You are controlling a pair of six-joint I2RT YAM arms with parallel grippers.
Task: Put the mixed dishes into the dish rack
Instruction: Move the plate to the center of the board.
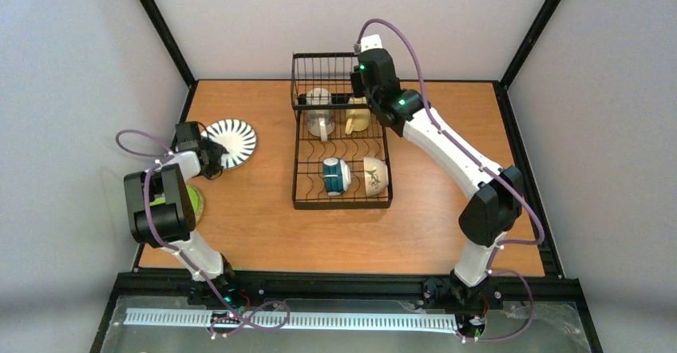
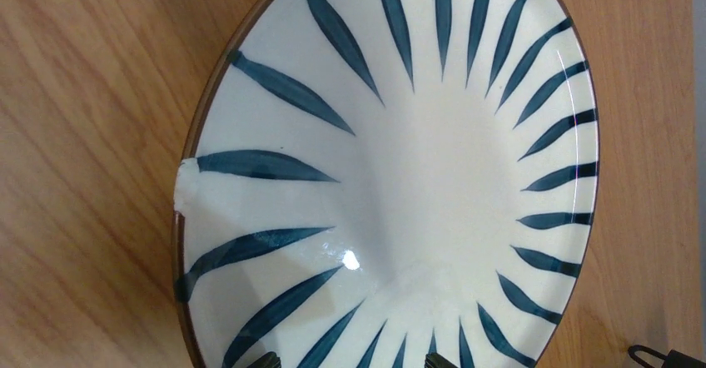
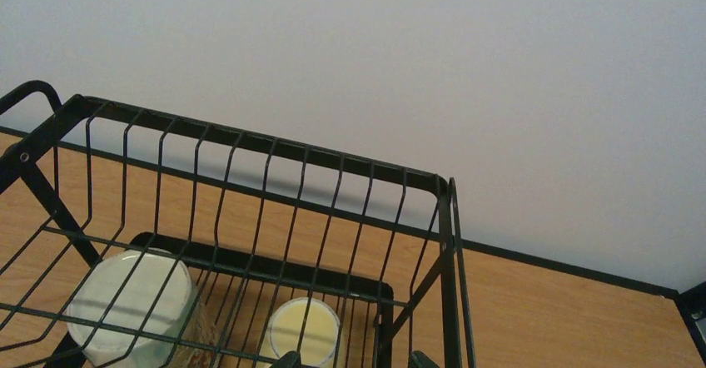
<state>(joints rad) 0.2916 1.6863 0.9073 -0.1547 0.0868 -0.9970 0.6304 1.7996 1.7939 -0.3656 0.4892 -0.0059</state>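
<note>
— Where does the dish rack stand?
— Midway across the table, toward its far edge, with the tall basket end farthest from the arms. Four pieces are in it. The cream mug and the yellow mug sit side by side at the far end. The teal-and-white cup and the cream bowl sit side by side toward the near end, cup on the left.
— And outside the rack?
— The striped plate lies flat close to the table's left edge, toward the far left corner. The lime-green plate lies nearer along that same edge, mostly hidden under the left arm.
— The left pincer?
— Spread, low over the striped plate's rim. Only its fingertips show in the wrist view, well apart. Whether they touch the plate I cannot tell.
— The right pincer?
— Spread too, with nothing between its tips. It hangs above the right side of the basket end, the yellow mug below it behind the wires.
</note>
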